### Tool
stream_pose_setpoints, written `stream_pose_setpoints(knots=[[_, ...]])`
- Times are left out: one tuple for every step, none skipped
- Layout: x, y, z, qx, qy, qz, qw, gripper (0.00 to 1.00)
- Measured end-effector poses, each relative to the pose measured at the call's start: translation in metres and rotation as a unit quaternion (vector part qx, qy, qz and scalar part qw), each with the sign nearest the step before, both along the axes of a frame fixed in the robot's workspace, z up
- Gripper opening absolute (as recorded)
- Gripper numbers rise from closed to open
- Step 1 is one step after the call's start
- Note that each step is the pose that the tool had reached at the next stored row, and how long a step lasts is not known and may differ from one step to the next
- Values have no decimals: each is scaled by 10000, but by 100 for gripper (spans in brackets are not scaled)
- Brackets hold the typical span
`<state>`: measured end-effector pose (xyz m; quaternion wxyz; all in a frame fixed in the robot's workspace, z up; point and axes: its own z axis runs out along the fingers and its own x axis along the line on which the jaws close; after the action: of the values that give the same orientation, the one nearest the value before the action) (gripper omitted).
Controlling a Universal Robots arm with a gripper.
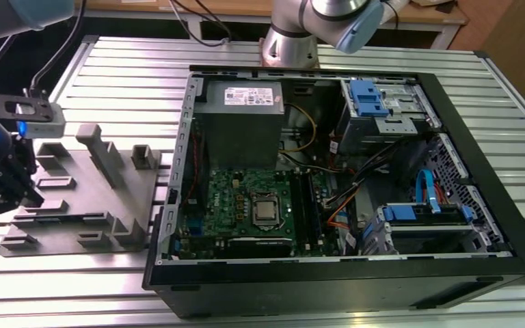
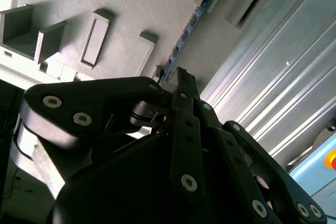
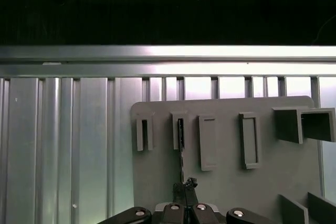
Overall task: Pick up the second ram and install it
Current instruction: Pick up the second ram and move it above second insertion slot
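While the second ram (image 2: 190,24) sits on edge in the grey tray (image 2: 121,3), its long axis runs straight out from the tool (image 2: 181,75), which looks pinched shut on its near end.

Tray (image 1: 85,205) on the surface (image 1: 126,68), toward its edge at the exterior view's left. Open computer case (image 1: 335,287) just beside it, on the exterior view's right; motherboard (image 1: 244,205) inside. Arm base (image 1: 290,41) behind the case. Second ram (image 3: 181,150) on edge on the tray, gripper (image 3: 186,186) at its end.
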<state>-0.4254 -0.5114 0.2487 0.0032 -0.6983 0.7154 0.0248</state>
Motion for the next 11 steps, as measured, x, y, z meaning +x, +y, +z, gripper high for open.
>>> stream_pose_setpoints(knots=[[1, 0, -5, 0, 0, 1, 10000, 7], [2, -1, -9, -1, 1, 1, 10000, 7], [5, -1, -14, -1, 1, 1, 10000, 7], [8, -1, -19, -1, 1, 1, 10000, 7], [12, -1, -24, -1, 1, 1, 10000, 7], [18, -2, -30, 0, 0, 2, 10000, 7], [24, -2, -35, 0, 0, 1, 10000, 7], [31, -2, -39, 0, -1, 1, 10000, 7], [37, -2, -43, 0, 0, 1, 10000, 7], [42, -1, -48, 0, -1, 1, 10000, 7], [45, -1, -54, 0, 0, 0, 10000, 7]])
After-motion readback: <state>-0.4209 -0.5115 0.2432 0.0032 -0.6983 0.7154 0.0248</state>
